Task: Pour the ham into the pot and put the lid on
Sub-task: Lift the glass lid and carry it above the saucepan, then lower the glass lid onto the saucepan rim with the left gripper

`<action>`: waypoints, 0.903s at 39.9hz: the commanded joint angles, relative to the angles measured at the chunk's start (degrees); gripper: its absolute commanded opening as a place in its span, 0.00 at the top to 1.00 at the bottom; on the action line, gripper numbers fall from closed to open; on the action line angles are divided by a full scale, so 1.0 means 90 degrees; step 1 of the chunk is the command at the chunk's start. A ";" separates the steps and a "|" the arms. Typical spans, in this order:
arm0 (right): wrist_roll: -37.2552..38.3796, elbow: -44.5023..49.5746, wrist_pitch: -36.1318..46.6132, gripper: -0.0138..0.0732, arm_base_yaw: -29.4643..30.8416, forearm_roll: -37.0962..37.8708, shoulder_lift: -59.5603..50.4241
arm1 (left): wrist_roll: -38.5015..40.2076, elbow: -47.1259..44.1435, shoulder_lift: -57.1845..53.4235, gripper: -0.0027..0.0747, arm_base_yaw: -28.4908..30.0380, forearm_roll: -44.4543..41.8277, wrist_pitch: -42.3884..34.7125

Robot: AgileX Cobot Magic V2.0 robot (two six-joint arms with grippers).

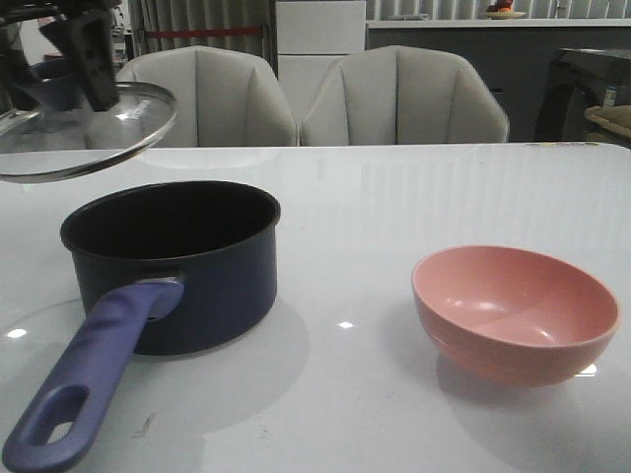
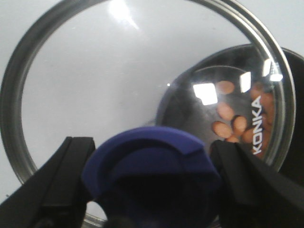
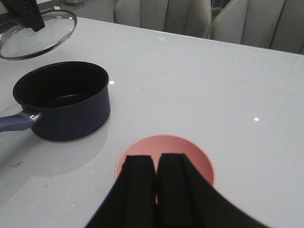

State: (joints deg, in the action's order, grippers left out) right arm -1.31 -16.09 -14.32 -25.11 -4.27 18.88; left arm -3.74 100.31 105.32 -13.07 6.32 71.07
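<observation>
My left gripper (image 1: 84,69) is shut on the blue knob (image 2: 152,166) of the clear glass lid (image 1: 79,133). It holds the lid tilted in the air, above and behind-left of the pot. The navy pot (image 1: 173,261) stands at centre-left, its purple handle (image 1: 84,384) pointing to the front-left. In the left wrist view, several orange-pink ham slices (image 2: 228,118) show through the glass on the pot's black bottom. My right gripper (image 3: 156,159) is shut and empty above the pink bowl (image 3: 199,161); it is out of the front view.
The empty pink bowl (image 1: 513,310) stands at the right of the white table (image 1: 394,197). Two pale chairs (image 1: 404,99) stand behind the table's far edge. The pot (image 3: 61,99) and the lid (image 3: 38,35) also show in the right wrist view.
</observation>
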 commanded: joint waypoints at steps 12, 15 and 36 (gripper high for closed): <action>-0.0047 -0.0180 0.0483 0.67 -0.0010 0.0051 0.0030 | -0.0009 0.0239 -0.0149 0.71 -0.1081 -0.0171 0.0292; -0.0047 -0.0180 0.0483 0.67 -0.0010 0.0051 0.0030 | -0.0009 0.0239 -0.0047 0.71 -0.1215 -0.0171 0.0292; -0.0047 -0.0180 0.0483 0.67 -0.0010 0.0051 0.0030 | -0.0009 0.0215 0.0261 0.71 -0.1370 -0.0096 0.0292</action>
State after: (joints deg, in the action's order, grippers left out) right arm -1.35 -16.09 -14.32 -25.11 -4.27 18.88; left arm -3.87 100.48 110.89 -24.99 4.57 71.40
